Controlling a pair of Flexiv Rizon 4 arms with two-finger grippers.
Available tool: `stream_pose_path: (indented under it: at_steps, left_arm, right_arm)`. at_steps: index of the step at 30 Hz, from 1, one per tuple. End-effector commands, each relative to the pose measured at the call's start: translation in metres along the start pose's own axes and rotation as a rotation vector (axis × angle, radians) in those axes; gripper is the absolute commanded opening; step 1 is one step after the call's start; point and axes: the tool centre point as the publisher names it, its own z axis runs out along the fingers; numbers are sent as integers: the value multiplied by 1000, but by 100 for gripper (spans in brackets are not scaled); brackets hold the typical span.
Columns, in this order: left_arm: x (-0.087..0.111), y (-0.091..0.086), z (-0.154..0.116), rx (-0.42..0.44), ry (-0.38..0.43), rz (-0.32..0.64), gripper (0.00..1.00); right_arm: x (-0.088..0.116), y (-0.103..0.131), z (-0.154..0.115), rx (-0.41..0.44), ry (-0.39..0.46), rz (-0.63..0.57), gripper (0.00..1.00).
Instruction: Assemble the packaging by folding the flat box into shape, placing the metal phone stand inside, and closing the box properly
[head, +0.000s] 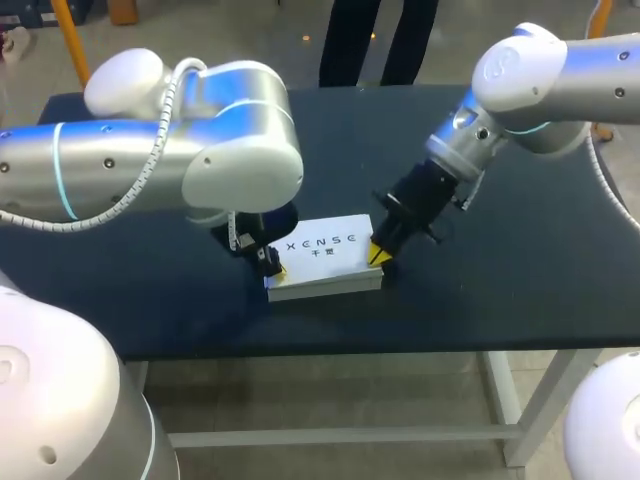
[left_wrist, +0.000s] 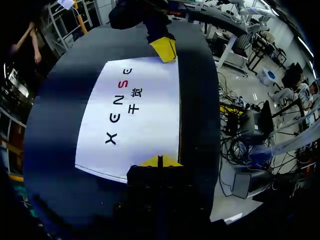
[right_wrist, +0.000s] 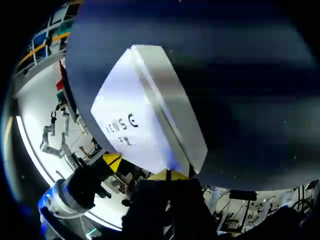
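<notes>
Left arm (head: 200, 150) — nearest item to the head cam; white and silver w/ a pale blue ring. It enters from the left and bends down over the surface (head: 500, 290).

Left tool (head: 272, 264): black body, yellow tips. In the left wrist cam the left tool (left_wrist: 160, 161) has its tips drawn together w/ only a thin seam between them. Tips rest on the box's near edge, touching its top, not clamped on it.

Box (head: 325, 262): white, closed, rectangular, printed side up w/ dark lettering incl. one red letter. It lies flat on the surface near the front edge, approx. midway between both arms. A grey side wall faces the head cam. In the right wrist cam the box (right_wrist: 145, 115) shows its top plus one pale side wall, w/ a corner just ahead of that cam's own tool.

Right arm (head: 540, 80): enters from the right, angled down toward the box's right end.

Right tool (head: 380, 254): yellow tips. In its own wrist cam the right tool (right_wrist: 170, 174) has its tips together w/ no gap showing. They touch the box at its right-front corner. In the left wrist cam the right tool (left_wrist: 165, 49) sits at the box's far edge, opposite the left tool — one tool at each end.

Surface: dark blue-black top, pale frame legs below.
</notes>
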Motion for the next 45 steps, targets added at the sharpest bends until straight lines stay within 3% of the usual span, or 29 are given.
stream_pose_path:
  at_steps: [1,10,21,36,45]
  left_arm:
    - [3,5,6,10,-4,-1,0]
    - [4,4,7,14,-1,4,0]
    - [8,-12,-24,5,-78,49,0]
    - [-2,-4,7,4,0,17,0]
    - [7,-12,-12,3,-40,22,0]
  right_arm:
    - [-11,2,13,-20,8,-3,0]
    - [-19,4,16,-15,32,0,0]
    - [-1,-16,0,-73,56,-91,0]
    - [-17,7,14,-80,71,-76,0]
    - [-14,-7,-2,-119,109,-140,0]
